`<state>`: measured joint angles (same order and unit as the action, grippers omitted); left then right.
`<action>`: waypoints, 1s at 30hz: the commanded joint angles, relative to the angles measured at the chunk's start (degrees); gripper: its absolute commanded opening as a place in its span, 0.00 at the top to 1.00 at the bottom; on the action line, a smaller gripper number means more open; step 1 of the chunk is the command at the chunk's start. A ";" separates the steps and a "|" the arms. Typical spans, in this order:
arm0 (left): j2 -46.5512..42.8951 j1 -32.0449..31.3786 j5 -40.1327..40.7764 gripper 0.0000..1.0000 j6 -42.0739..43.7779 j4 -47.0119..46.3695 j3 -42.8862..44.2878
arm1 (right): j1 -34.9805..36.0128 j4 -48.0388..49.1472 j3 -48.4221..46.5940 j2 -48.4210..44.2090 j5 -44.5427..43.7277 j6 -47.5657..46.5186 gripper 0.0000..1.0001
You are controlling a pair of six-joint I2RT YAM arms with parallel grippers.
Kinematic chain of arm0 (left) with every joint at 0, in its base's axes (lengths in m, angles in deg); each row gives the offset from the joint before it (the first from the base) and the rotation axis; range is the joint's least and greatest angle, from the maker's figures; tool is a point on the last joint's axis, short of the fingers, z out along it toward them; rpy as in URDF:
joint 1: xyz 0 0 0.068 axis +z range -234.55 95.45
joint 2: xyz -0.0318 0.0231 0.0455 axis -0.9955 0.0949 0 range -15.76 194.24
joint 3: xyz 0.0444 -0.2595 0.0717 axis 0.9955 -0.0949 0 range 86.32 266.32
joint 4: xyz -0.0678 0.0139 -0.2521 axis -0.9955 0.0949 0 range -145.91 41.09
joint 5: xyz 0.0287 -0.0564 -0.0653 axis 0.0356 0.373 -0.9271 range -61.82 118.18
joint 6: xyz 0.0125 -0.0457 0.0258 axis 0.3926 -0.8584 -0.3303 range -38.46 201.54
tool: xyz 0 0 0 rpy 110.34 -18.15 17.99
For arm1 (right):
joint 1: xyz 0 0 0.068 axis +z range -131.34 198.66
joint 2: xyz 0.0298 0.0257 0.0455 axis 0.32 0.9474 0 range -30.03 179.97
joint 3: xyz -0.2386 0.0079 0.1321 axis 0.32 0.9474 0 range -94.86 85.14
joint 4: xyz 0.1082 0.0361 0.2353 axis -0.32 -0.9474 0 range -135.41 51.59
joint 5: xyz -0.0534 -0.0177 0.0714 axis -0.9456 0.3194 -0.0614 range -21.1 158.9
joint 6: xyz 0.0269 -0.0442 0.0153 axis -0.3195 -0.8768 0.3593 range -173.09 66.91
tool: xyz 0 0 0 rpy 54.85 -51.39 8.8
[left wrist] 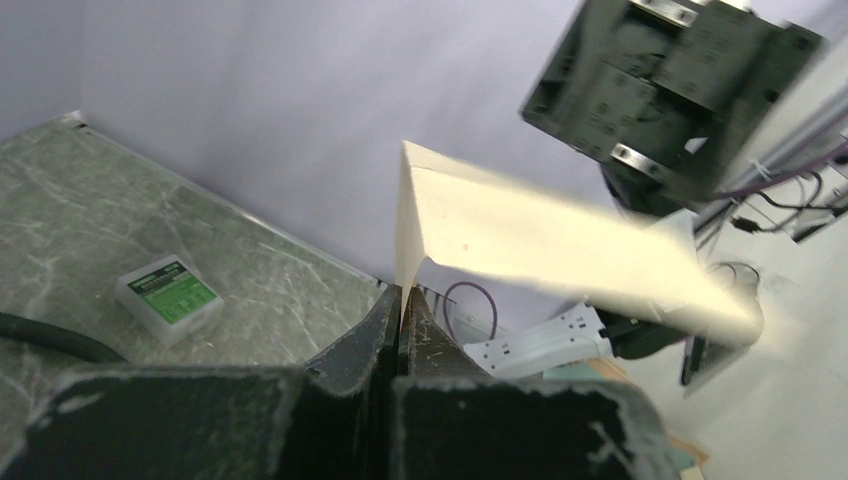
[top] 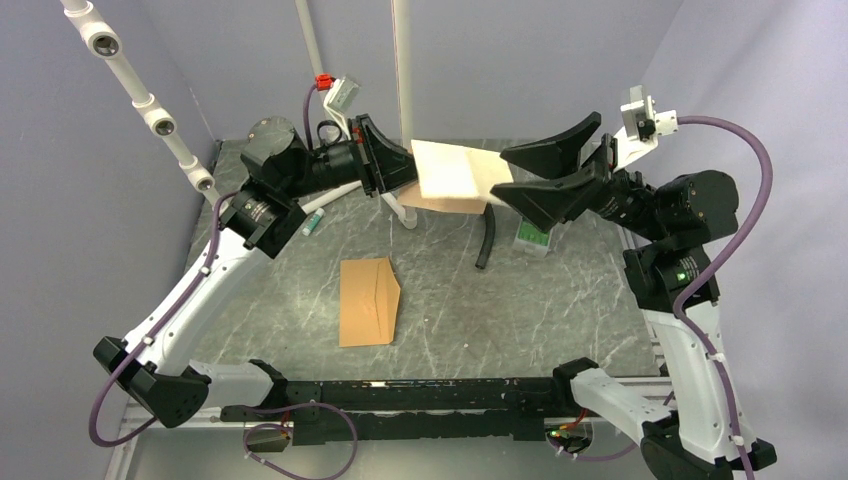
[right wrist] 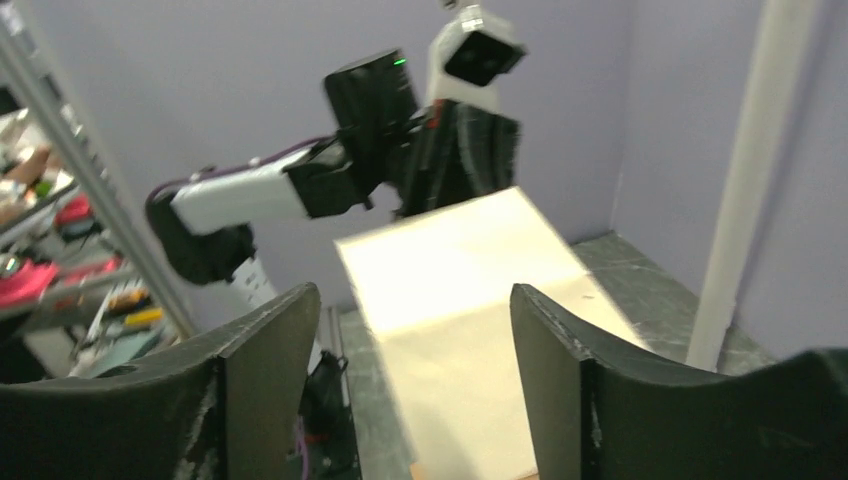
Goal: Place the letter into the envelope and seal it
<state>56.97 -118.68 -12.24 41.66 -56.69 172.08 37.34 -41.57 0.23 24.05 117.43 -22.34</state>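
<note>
The letter (top: 455,172), a pale peach sheet bent along a crease, hangs in the air above the back middle of the table. My left gripper (top: 405,168) is shut on its left edge. In the left wrist view the fingers (left wrist: 385,320) pinch the sheet's edge (left wrist: 540,240). My right gripper (top: 505,175) is open at the letter's right edge, its jaws wide apart and not touching it. In the right wrist view the sheet (right wrist: 470,290) lies between and beyond the open gripper (right wrist: 415,295). The orange-brown envelope (top: 368,300) lies flat on the table's middle, its pointed flap open to the right.
A small green-labelled box (top: 532,238) sits on the table under my right gripper and also shows in the left wrist view (left wrist: 170,292). A black hose (top: 487,240) lies beside it. A white post (top: 403,100) stands at the back. A small tube (top: 312,222) lies at the left.
</note>
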 commanded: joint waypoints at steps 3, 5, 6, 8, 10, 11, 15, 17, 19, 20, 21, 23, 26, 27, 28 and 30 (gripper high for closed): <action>0.57 0.62 6.14 0.98 1.88 0.68 1.50 | -0.04 -7.87 -3.44 0.09 6.12 -7.85 0.22; 0.72 0.64 5.12 0.98 3.67 0.69 1.60 | -0.04 -9.54 -3.12 -0.36 0.49 -8.44 0.22; 0.77 0.69 4.59 0.98 4.33 0.69 1.68 | -0.04 -10.23 -3.08 -0.32 -2.54 -8.17 0.22; 0.64 0.64 2.71 0.98 6.36 2.34 1.84 | -0.04 -12.00 -3.56 0.71 -8.13 -6.83 0.22; 0.65 0.64 -0.37 0.98 8.10 3.25 2.36 | -0.04 -14.35 -4.17 2.34 -12.19 -5.82 0.20; 0.85 0.64 -2.10 0.98 8.95 3.93 2.77 | -0.04 -15.47 -4.45 3.21 -13.45 -5.66 0.19; 1.11 0.64 -4.21 0.98 9.05 4.98 2.28 | -0.04 -17.91 -4.87 5.90 -14.39 -3.83 0.16; 0.96 0.64 -2.95 0.97 8.22 4.80 1.49 | -0.05 -16.98 -3.68 6.34 -14.45 -1.38 0.17; 0.86 0.65 -1.52 0.98 6.52 3.33 0.54 | -0.04 -12.70 1.02 5.50 -15.54 3.87 0.18; 0.86 0.67 -1.12 0.98 5.36 2.15 -0.05 | -0.04 -8.66 4.48 4.91 -15.15 7.58 0.18; 1.03 0.65 -1.14 0.98 4.36 1.34 -0.47 | -0.04 -4.00 8.08 4.33 -13.87 11.59 0.18; 1.70 0.64 -1.55 0.98 2.73 -1.30 -0.56 | 0.09 4.88 13.36 4.02 -12.30 18.71 0.19; 2.54 0.65 -1.26 0.98 1.30 -1.48 -0.33 | 0.27 12.17 17.39 4.17 -11.98 24.54 0.20; 2.73 0.64 -1.37 0.98 1.07 -1.46 -0.26 | 0.30 13.59 18.05 4.32 -11.60 25.30 0.21; 2.91 0.64 -1.43 0.97 0.88 -1.38 -0.17 | 0.31 14.65 18.46 4.37 -11.21 25.73 0.21; 3.16 0.65 -1.66 0.98 0.65 -1.33 -0.02 | 0.39 15.66 18.43 4.69 -10.27 25.94 0.19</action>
<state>59.68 -118.12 -13.58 44.22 -54.99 171.82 37.45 -38.88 19.34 29.84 104.76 -2.72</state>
